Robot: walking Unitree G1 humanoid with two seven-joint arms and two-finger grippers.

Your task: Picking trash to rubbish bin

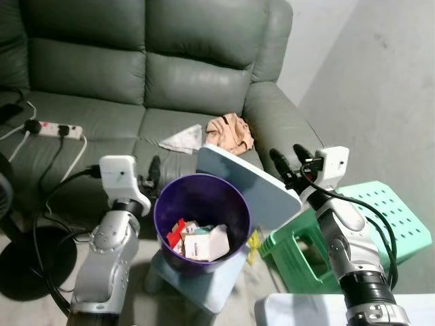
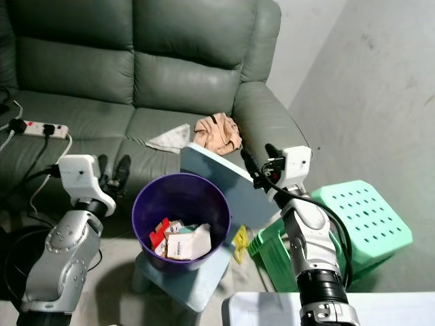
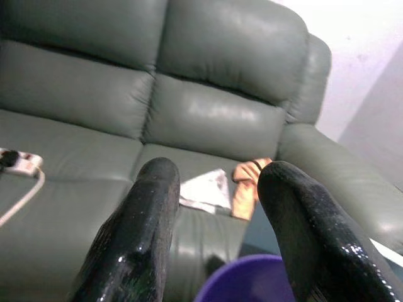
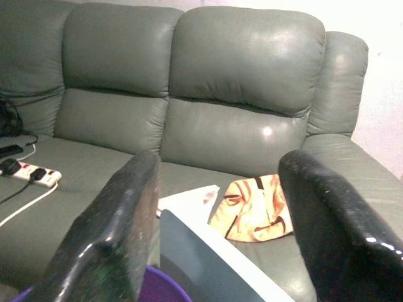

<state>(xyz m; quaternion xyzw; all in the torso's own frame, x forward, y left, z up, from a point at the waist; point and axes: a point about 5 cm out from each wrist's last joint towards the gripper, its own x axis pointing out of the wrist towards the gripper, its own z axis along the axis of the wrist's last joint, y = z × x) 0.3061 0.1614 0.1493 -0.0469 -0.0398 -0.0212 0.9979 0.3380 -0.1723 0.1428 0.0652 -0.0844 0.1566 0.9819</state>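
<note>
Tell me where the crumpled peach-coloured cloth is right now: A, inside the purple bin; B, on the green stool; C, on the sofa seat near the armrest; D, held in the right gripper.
C: the peach cloth lies on the sofa seat beside the armrest, next to a white paper, while the purple bin holds only boxes and wrappers.

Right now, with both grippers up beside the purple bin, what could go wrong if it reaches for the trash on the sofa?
1. The purple bin stands between the robot and the crumpled wrapper and white paper on the sofa seat; leaning over might tip it off its small stool.
2. The right gripper, open, sits close to the tilted light-blue panel beside the bin and could knock it.
3. The left gripper could snag the power strip cables.
</note>
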